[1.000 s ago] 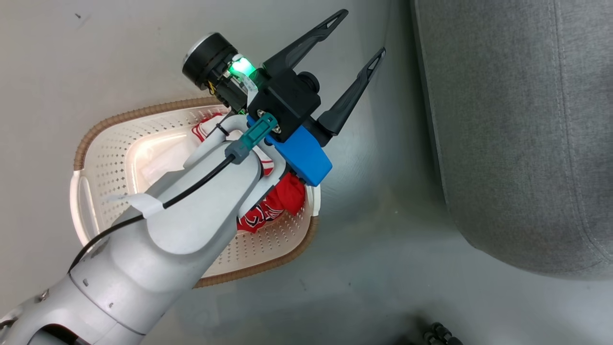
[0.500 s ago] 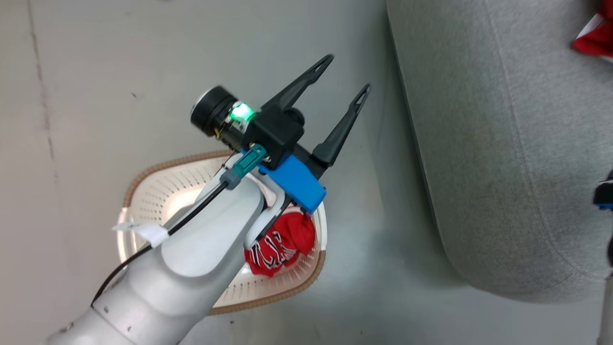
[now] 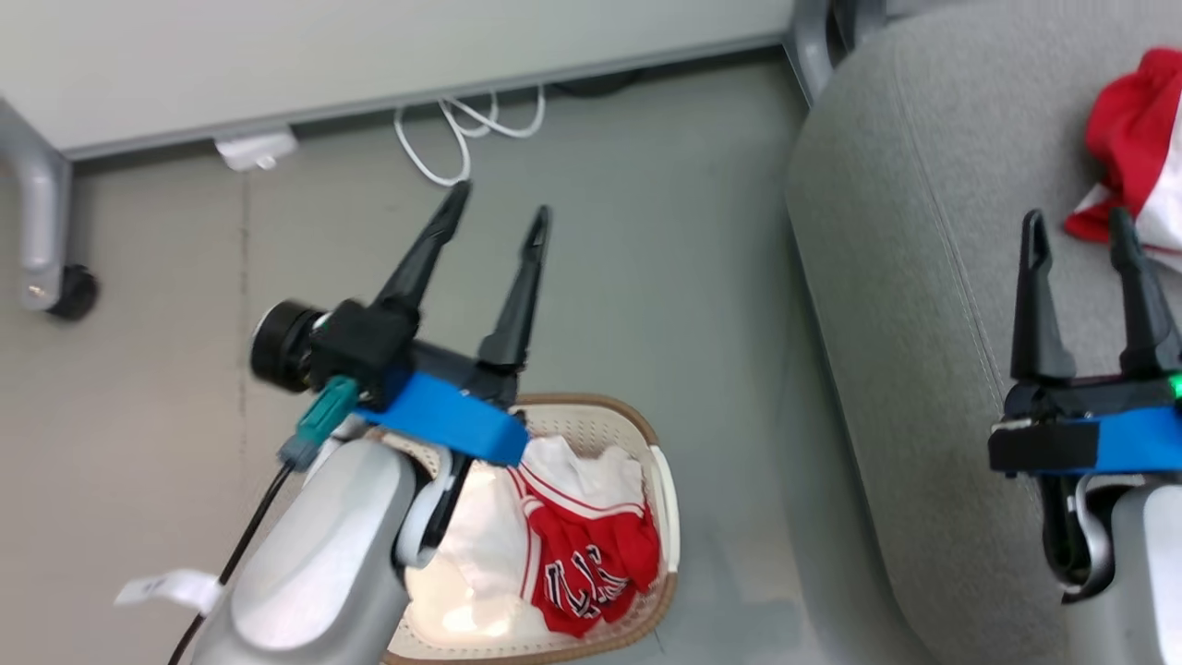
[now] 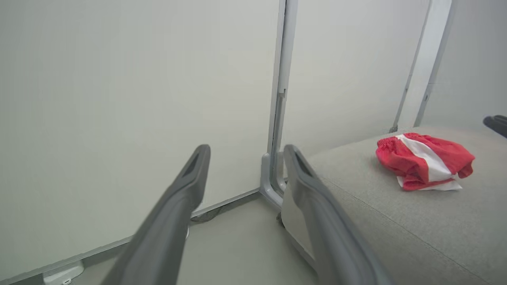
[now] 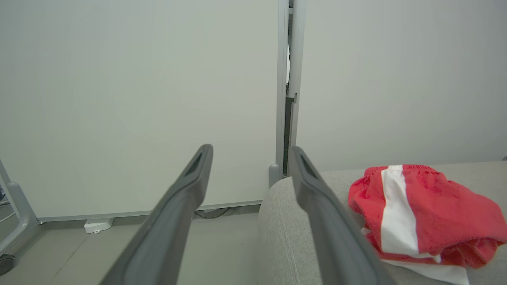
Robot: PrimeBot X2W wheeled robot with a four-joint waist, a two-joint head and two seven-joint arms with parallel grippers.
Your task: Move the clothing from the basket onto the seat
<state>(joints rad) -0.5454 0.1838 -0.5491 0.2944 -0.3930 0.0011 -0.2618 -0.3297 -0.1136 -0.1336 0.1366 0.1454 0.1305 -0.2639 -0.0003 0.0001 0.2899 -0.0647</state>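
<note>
Nearest, the basket [image 3: 600,407] stands on the floor [image 3: 702,277] with the red jersey [image 3: 591,545] bunched inside, untouched. Above its far rim the left gripper [image 3: 500,201] hangs released and empty, pointing toward the wall [image 3: 369,55].

Further right, the right gripper [image 3: 1077,217] stands over the seat [image 3: 923,277], jaws spread with nothing between them. A second ago it was clenched, so it has just let go. Just beyond its fingertips the red shorts [image 5: 435,213] lie crumpled on the cushion, held by nothing.

The head view has swung up and left since the earlier pictures; I judge that the basket itself has not shifted.

Assessment: one garment delivered, the jersey outstanding; a return to the basket is called for.
</note>
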